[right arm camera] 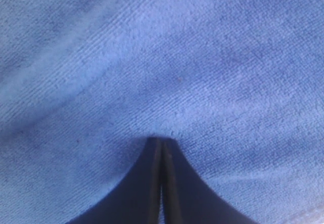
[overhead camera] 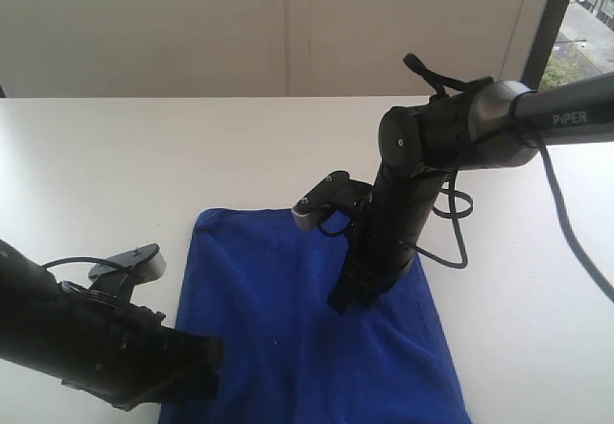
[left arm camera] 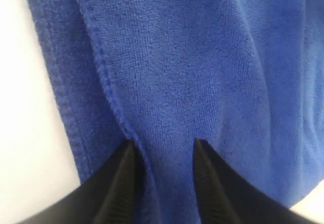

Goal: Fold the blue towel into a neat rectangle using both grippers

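Note:
The blue towel [overhead camera: 288, 299] lies flat on the white table [overhead camera: 96, 175], running from the middle toward the near edge. My right gripper [overhead camera: 343, 299] points straight down onto its middle. In the right wrist view this gripper [right arm camera: 162, 139] is shut, its tips pressed against the towel [right arm camera: 152, 57] with nothing caught between them. My left gripper [overhead camera: 209, 366] sits low at the towel's left edge. In the left wrist view it [left arm camera: 163, 143] is open, and its fingers straddle a hemmed edge of the towel [left arm camera: 202, 57], where one layer lies over another.
Bare white table surrounds the towel on the left, the right and behind. A black cable [overhead camera: 460, 232] loops off the right arm beside the towel. A pale wall stands at the table's back, and a window [overhead camera: 585, 11] shows at the top right.

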